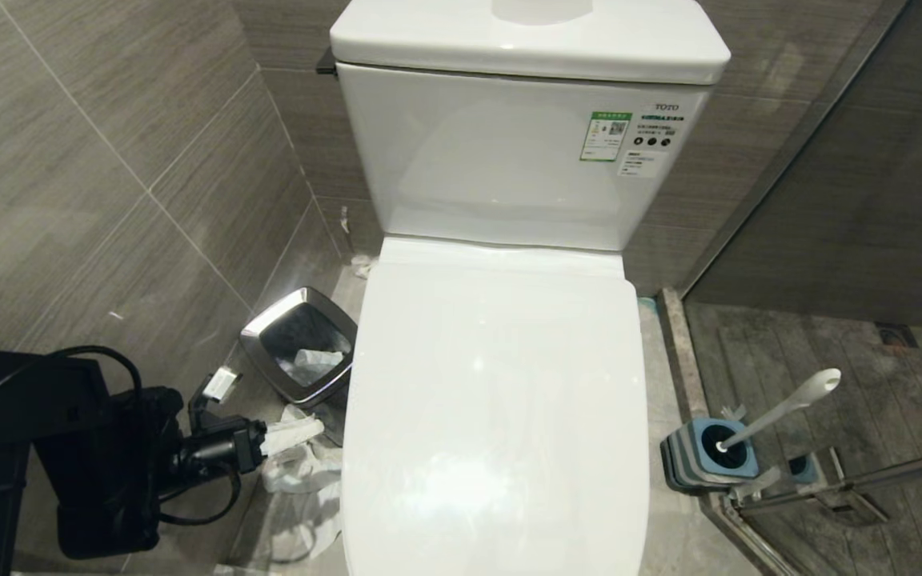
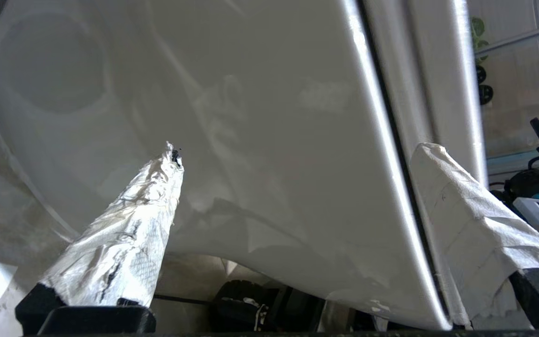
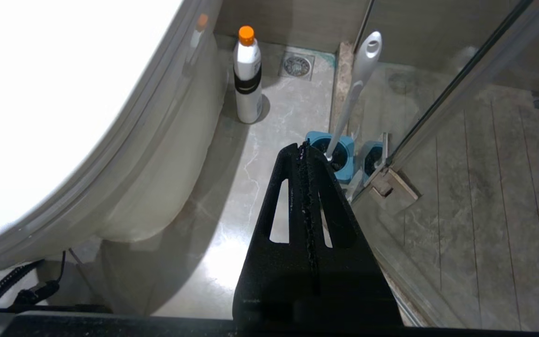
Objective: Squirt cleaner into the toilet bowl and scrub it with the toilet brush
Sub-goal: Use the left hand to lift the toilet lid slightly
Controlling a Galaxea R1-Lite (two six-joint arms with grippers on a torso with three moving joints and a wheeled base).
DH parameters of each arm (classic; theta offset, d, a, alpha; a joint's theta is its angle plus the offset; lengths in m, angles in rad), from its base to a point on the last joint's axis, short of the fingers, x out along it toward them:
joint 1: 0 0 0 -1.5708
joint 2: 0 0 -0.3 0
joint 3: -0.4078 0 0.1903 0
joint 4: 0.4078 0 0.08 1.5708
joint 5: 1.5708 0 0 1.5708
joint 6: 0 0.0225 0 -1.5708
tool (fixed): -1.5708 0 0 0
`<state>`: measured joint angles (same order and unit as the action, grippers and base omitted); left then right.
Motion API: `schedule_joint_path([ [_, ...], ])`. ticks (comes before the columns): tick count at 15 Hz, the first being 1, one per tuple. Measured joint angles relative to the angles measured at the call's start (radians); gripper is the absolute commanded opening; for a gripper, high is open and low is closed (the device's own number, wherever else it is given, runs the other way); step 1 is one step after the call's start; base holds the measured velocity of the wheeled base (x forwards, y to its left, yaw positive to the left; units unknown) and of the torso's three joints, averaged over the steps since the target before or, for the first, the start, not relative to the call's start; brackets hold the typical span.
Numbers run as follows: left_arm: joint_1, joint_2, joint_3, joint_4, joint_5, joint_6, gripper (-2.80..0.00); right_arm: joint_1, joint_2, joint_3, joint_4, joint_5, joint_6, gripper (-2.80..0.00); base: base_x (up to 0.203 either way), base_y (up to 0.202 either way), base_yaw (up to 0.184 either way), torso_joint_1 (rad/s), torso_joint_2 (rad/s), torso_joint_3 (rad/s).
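White ceramic toilet bowl [image 1: 501,416] labelled TOTO; left tool [image 2: 293,154] agape, right tool [image 3: 308,150] closed, empty.

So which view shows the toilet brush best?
The head view: the toilet brush shows whole, its handle leaning out of the blue holder. The right wrist view also shows it, but the shut right gripper hides its base. The left wrist view shows none.

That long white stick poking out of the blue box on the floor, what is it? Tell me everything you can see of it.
It is the toilet brush: a long, slim, pale plastic handle, its flattened rounded end pierced by a hole. It leans tilted in a square blue-and-grey holder on the tiled floor, to the right of the closed white toilet, beside the glass shower door's metal hinge. Its bristles are hidden inside the holder. Nothing grips it; the right gripper hangs shut above the floor nearby.
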<state>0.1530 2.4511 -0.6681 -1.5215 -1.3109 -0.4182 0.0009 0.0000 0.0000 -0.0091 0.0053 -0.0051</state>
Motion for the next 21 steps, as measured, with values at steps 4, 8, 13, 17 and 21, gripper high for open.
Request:
schedule_joint_path([
  [4,0.007,-0.001,-0.002,0.000,0.000,-0.004,0.00,0.000,0.000,0.000,0.001,0.000,0.000,-2.80,0.000,0.000,0.000,0.000,0.00,-0.164],
  [8,0.022,-0.005,-0.004,0.000,0.002,-0.029,0.00,0.000,0.000,0.000,0.000,0.000,0.000,-2.80,0.000,0.000,0.000,0.002,0.00,-0.027],
  [13,0.083,-0.102,0.019,0.000,-0.114,-0.329,0.00,0.000,0.000,0.000,0.000,0.000,0.000,-2.80,0.000,0.000,0.000,0.000,-0.01,0.000],
  [17,0.062,-0.155,0.034,0.000,-0.151,-0.436,0.00,0.000,0.000,0.000,0.000,0.000,0.000,-2.80,0.000,0.000,0.000,0.000,0.00,0.000],
  [21,0.059,-0.211,0.074,0.000,-0.211,-0.430,0.00,0.000,0.000,0.000,0.000,0.000,0.000,-2.80,0.000,0.000,0.000,0.000,0.00,0.000],
])
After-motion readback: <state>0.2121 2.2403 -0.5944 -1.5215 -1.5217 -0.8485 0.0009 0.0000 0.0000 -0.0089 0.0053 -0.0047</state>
